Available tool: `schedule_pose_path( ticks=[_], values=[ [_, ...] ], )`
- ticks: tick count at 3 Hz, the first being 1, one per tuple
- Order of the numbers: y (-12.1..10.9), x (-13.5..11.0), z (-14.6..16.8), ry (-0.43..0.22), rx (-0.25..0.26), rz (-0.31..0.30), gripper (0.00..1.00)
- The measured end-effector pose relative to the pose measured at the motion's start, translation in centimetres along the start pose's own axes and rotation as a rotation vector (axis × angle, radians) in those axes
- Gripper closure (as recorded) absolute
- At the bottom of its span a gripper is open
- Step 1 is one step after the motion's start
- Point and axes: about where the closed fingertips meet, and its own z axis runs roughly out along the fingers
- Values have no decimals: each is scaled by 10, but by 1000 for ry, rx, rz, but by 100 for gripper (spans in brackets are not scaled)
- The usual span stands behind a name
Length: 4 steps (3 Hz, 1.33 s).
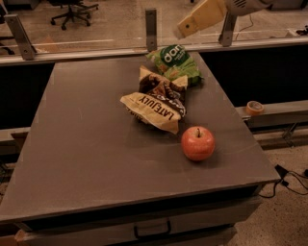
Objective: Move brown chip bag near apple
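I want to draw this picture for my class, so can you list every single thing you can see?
brown chip bag: one, dark brown and cream, middle of the table
green chip bag: one, green, right behind the brown bag, touching it
apple: one, red-orange, near right, close to the brown bag
table: one, dark grey, centre of view
drawer handle: one, dark, table front
tape roll: one, tan, ledge right of the table
metal posts: three, grey, along the rail behind
office chair: one, black, far left floor
cables: a few, black, right floor
tool: one, cream, in the air at top right, holding nothing
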Motion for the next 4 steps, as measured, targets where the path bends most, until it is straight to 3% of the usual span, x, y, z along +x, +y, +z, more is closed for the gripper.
schedule_pose_path(
  ticks=[1, 2, 3, 4],
  values=[
    [-9, -16, -12, -30, 23, -12, 0],
    [-21, -17, -16, -35, 14, -17, 0],
    [-57, 10, -14, 11, -6, -21, 0],
    [-106, 25, -40, 28, 35, -49, 0]
  ],
)
